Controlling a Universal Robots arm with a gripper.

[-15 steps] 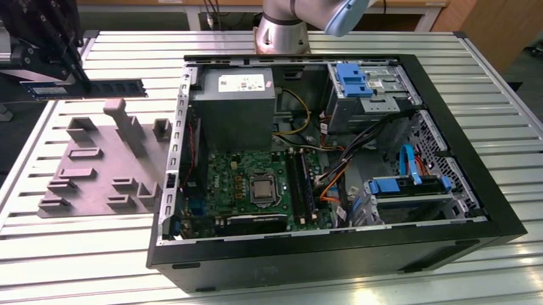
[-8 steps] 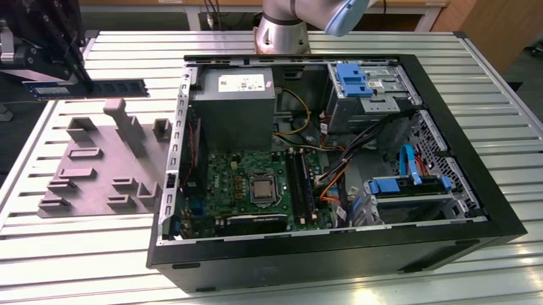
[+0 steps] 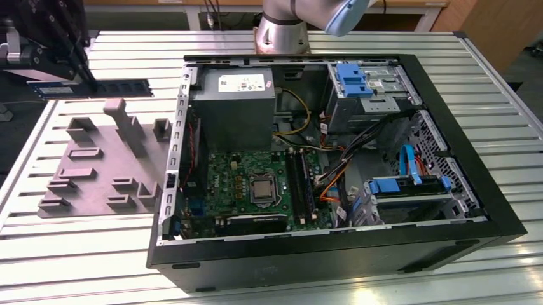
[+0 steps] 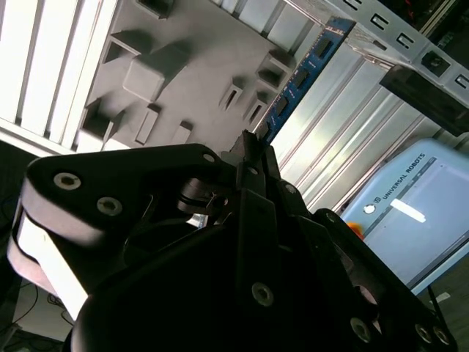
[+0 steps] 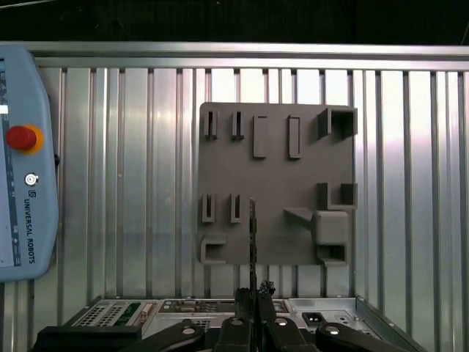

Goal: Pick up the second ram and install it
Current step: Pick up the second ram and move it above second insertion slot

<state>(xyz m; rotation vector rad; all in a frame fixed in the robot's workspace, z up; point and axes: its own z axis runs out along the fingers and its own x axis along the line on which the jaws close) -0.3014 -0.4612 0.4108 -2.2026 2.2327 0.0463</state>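
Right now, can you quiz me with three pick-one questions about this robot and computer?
1. Where is the second ram? A on the floor; B in the claw; C in someone's hand.
2. What colour is the round button on the teach pendant? A green; B white; C red.
3. The computer case is: A open; B closed; C wrapped up.
Answers: B, the claw is clamped on its middle; C, it shows red; A, its green motherboard is uncovered.
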